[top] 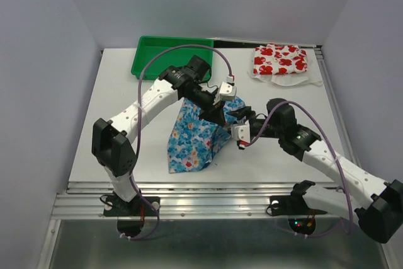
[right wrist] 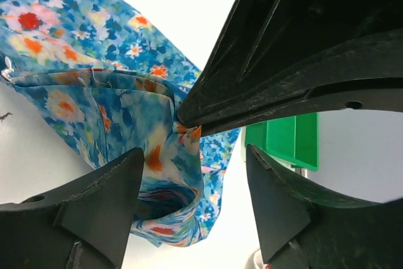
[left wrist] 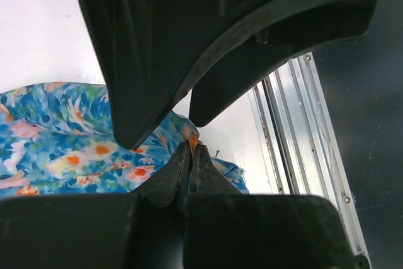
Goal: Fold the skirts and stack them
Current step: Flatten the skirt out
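The blue skirt point(top: 192, 138) with small white and orange flowers hangs from my left gripper point(top: 221, 116), its lower part resting on the table. In the left wrist view the left gripper point(left wrist: 190, 149) is shut on a corner of the blue skirt point(left wrist: 63, 137). My right gripper point(top: 237, 118) is open right beside that pinch. In the right wrist view the right gripper point(right wrist: 192, 155) has a fold of the skirt point(right wrist: 75, 48) hanging between its spread fingers, close to the left one. The white skirt with red flowers point(top: 280, 60) lies folded at the back right.
A green plastic tray point(top: 151, 55) stands at the back left of the table; it also shows in the right wrist view point(right wrist: 283, 140). Metal rails point(top: 208, 196) run along the table's near edge. Both arms meet over the table's middle.
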Robot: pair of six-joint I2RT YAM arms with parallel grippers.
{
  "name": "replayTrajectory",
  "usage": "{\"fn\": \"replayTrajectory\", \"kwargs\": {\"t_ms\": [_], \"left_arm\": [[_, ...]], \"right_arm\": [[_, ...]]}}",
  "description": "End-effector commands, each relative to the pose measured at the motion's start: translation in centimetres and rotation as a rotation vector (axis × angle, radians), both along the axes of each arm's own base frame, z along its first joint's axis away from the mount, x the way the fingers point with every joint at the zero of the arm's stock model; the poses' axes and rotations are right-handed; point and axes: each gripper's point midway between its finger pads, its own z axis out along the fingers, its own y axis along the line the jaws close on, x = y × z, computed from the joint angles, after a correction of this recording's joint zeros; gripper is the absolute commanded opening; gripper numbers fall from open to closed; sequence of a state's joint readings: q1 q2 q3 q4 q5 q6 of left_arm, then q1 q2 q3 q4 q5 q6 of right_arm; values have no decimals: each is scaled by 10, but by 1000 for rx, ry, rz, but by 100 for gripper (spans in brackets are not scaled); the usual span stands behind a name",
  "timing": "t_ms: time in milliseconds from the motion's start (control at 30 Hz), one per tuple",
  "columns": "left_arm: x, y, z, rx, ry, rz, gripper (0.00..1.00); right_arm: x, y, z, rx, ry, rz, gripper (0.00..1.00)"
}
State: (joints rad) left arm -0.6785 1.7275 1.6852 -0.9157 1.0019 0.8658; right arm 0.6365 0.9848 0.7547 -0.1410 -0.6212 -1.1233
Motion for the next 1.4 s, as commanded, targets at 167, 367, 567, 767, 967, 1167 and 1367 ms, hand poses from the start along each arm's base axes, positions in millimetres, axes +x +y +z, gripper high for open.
{"fn": "replayTrajectory", "kwargs": {"t_ms": [167, 367, 567, 767, 967, 1167, 1367], "left_arm": [[0, -7, 27, -74, -11, -16, 1], [5, -12, 29, -77, -8, -20, 1], [11, -11, 37, -94, -28, 41, 23], [76, 42, 74, -168, -147, 405, 65], [76, 128, 12, 62, -325, 465, 68], [1, 193, -102, 340, -450, 221, 61], [-30, 191, -141, 363, -527, 135, 61]], "right_arm": [[4, 17, 17, 1, -59, 61, 61], [2, 22, 6, -16, -19, 61, 31], [14, 24, 20, 34, -23, -11, 1], [39, 2, 25, 41, 33, -242, 1], [91, -26, 64, 192, 156, -556, 1], [106, -33, 53, 226, 245, -691, 1], [115, -38, 43, 267, 366, -803, 1]]}}
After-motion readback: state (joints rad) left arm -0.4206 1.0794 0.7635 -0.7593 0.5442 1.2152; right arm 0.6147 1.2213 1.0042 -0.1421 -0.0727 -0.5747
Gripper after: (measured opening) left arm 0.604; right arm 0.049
